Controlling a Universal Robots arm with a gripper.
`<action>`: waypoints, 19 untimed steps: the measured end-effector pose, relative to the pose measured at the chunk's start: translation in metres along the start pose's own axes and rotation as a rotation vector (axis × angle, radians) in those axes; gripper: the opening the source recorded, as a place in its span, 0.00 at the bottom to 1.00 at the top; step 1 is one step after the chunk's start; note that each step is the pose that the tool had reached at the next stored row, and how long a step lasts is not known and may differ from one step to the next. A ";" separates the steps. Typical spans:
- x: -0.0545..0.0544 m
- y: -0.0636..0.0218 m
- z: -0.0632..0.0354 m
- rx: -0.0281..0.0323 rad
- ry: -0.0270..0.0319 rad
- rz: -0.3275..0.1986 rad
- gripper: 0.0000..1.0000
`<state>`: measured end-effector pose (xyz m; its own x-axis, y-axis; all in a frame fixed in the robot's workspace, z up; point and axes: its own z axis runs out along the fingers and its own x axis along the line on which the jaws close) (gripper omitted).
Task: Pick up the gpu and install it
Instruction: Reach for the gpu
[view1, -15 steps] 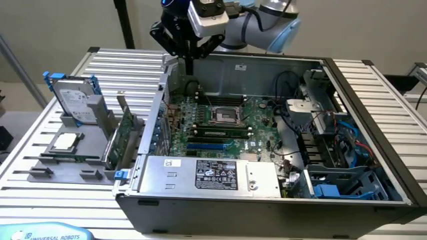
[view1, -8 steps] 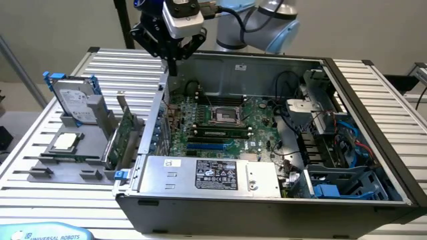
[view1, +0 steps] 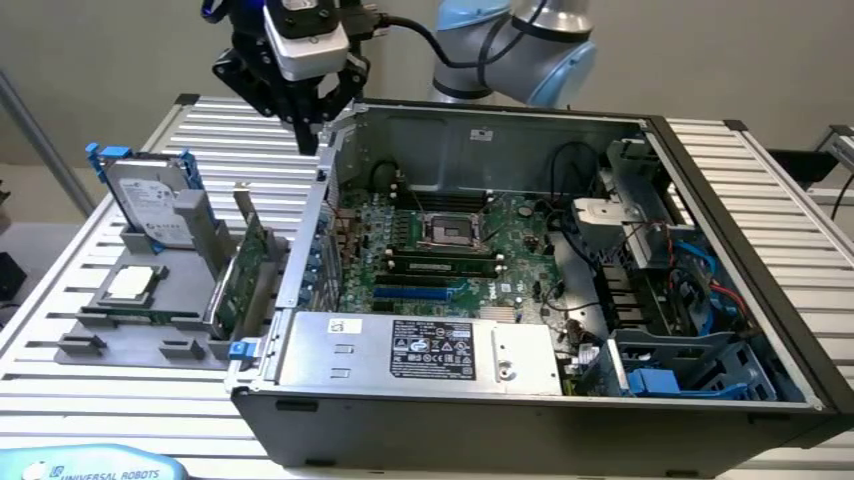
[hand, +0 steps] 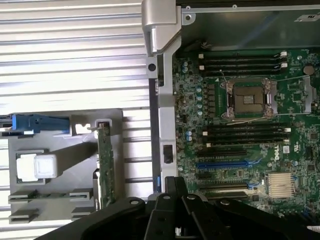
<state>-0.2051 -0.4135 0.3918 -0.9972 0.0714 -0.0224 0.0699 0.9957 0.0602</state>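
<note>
The gripper (view1: 315, 125) hangs over the edge of the computer case (view1: 534, 432), its jaws squeezed shut on nothing. The green card (view1: 243, 272) stands up in the gray rack (view1: 127, 338) beside the case.

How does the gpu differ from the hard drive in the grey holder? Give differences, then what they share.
The gpu is a thin green card; the hard drive is a thicker silver box. The gpu carries a metal bracket; the hard drive has blue side rails. Both stand on edge in the grey holder.
</note>
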 end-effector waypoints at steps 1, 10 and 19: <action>0.004 -0.0009 0.0002 0.0006 0.0000 0.000 0.11; 0.045 -0.0087 0.0029 0.0067 -0.0004 0.000 0.11; 0.085 -0.0135 0.0111 0.0114 -0.0008 0.000 0.11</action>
<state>-0.2910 -0.4202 0.3780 -0.9972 0.0712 -0.0232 0.0700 0.9964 0.0488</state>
